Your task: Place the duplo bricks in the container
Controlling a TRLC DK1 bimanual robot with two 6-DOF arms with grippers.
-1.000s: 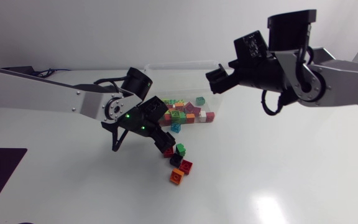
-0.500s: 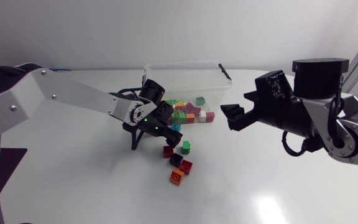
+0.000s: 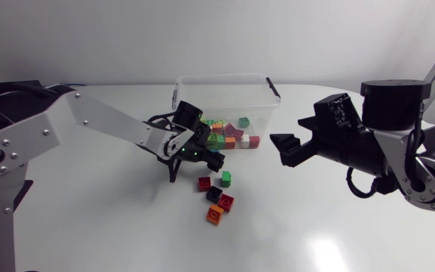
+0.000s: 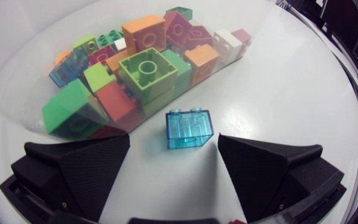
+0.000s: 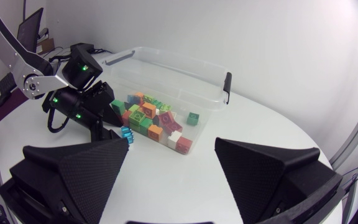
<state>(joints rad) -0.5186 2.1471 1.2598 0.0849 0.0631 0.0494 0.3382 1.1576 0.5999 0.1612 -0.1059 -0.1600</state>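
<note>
Bricks (image 3: 229,136) mostly fill the container (image 3: 221,77); six loose bricks (image 3: 216,198) lie just before it. My left gripper (image 4: 173,142) stands wide open around an untouched clear blue brick (image 4: 189,129) beside the container's wall. My right gripper (image 5: 171,144), facing the container, gapes empty.

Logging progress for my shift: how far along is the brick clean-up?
Done: many coloured bricks lie in the clear plastic container. In hand: nothing gripped; the open left gripper frames a translucent blue brick on the table. Left: that one, plus red, green, dark and orange bricks outside; right gripper open, empty.
</note>
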